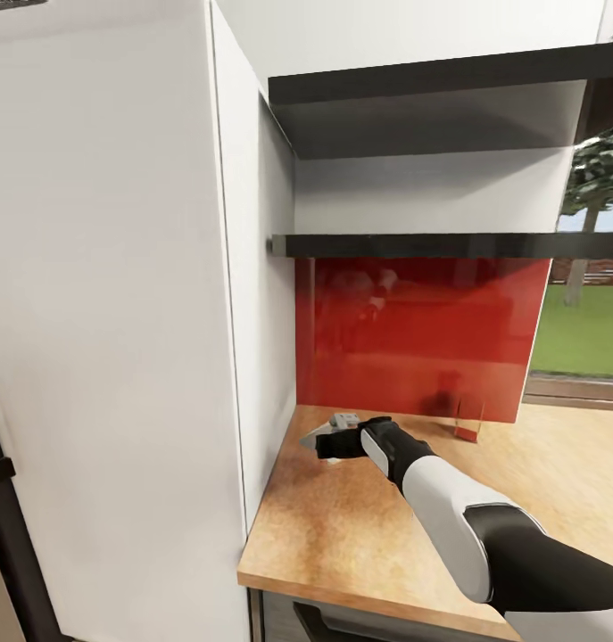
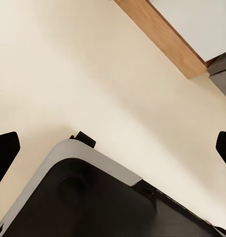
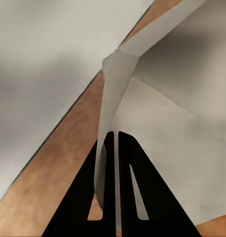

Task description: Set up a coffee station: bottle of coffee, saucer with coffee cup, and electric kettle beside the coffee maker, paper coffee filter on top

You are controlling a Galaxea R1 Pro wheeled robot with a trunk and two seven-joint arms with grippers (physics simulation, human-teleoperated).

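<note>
The right gripper (image 1: 328, 443) is reaching over the tabletop (image 1: 520, 481) toward the corner where the white cabinet side meets the red backsplash (image 1: 413, 330). It is pinching the paper coffee filter (image 1: 317, 437), a pale cone whose point is sticking out toward nine o'clock from the fingertips. In the right wrist view the two black fingers (image 3: 130, 197) are standing almost together with only a thin sheet of the filter (image 3: 113, 98) between them, so the gripper is closed down to a sliver on the paper's edge, with the rest of the cone fanning out beyond.

The filter appears to be just above the wood at the back left corner of the tabletop. The kitchen shelf (image 1: 413, 244) is running across above the backsplash, at about twelve o'clock from the gripper.

The left gripper (image 2: 113, 143) is hanging with its fingertips at the far edges of its own view, spread wide and holding nothing, over pale floor and the robot's dark base.

To carry this step well, the arm should probably lift straight up before swinging away, keeping the pinch steady, since thin paper can slip or crumple. The coffee maker is still to be found, so the filter likely needs slow transport.
</note>
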